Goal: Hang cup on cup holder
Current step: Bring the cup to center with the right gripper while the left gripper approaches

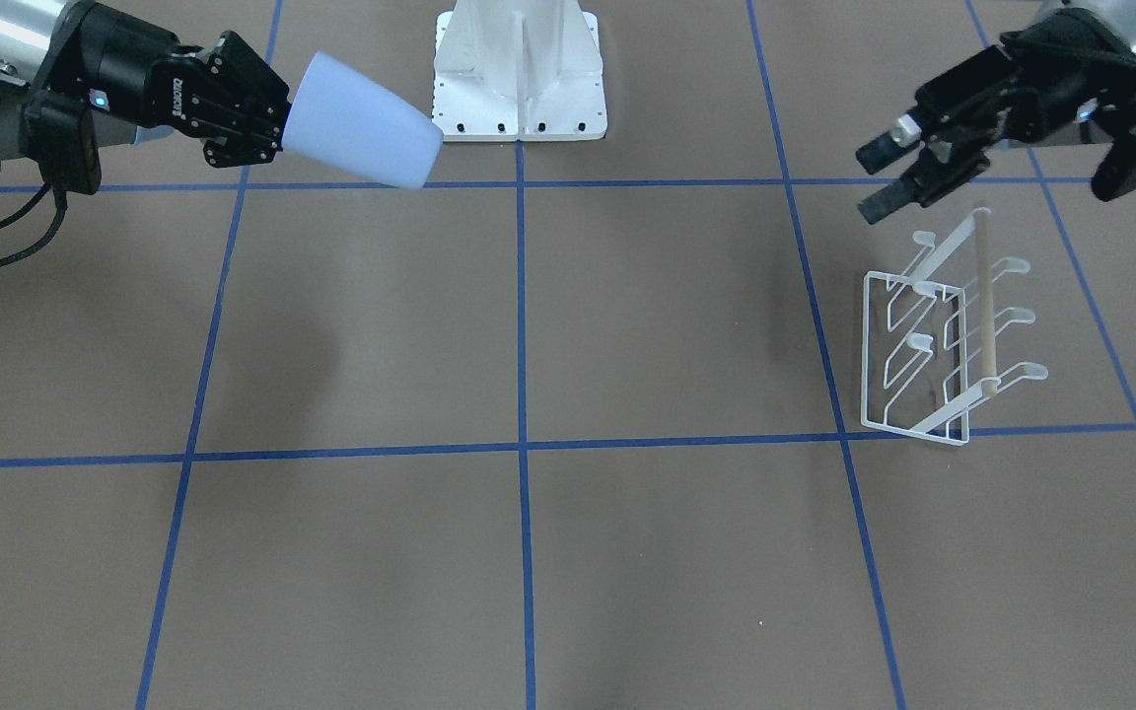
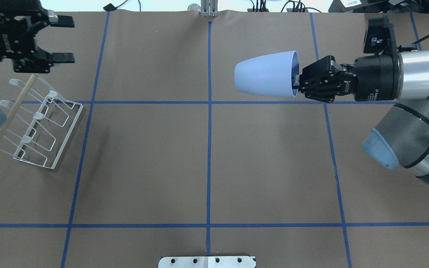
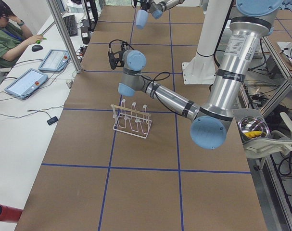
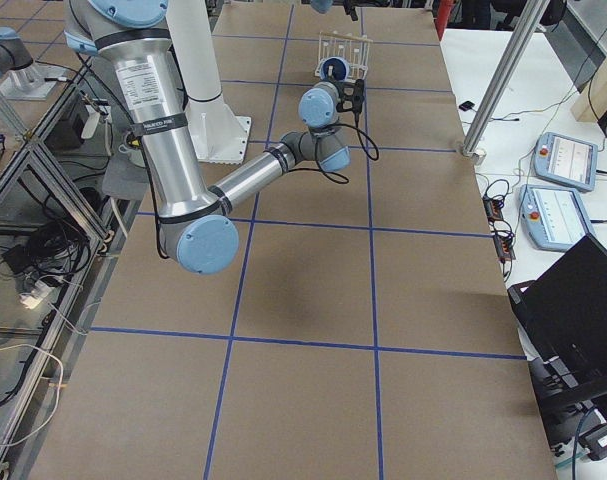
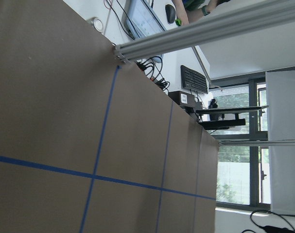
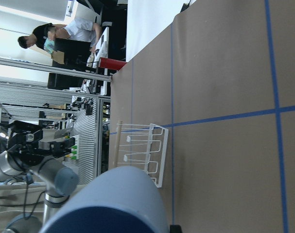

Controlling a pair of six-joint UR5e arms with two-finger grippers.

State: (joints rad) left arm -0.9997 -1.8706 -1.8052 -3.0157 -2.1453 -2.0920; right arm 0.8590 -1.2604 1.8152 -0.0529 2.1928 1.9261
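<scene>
The light blue-grey cup (image 2: pixel 264 74) lies sideways in the air, base toward the table's middle. My right gripper (image 2: pixel 297 80) is shut on its rim. In the front-facing view the cup (image 1: pixel 361 123) and right gripper (image 1: pixel 284 123) are at the upper left. The right wrist view shows the cup (image 6: pixel 113 204) close up and the rack (image 6: pixel 142 150) far off. The white wire cup holder (image 2: pixel 37 123) with its wooden rod (image 2: pixel 11 109) stands at the table's left end and bears no cup. My left gripper (image 2: pixel 63 39) is open and empty, above the table just beyond the holder (image 1: pixel 943 335).
The white robot base plate (image 1: pixel 519 79) sits at the table's mid edge on the robot's side. Blue tape lines (image 2: pixel 209 149) grid the brown table. A seated operator (image 3: pixel 6 33) and tablets (image 3: pixel 25 82) are beside the table on the far side.
</scene>
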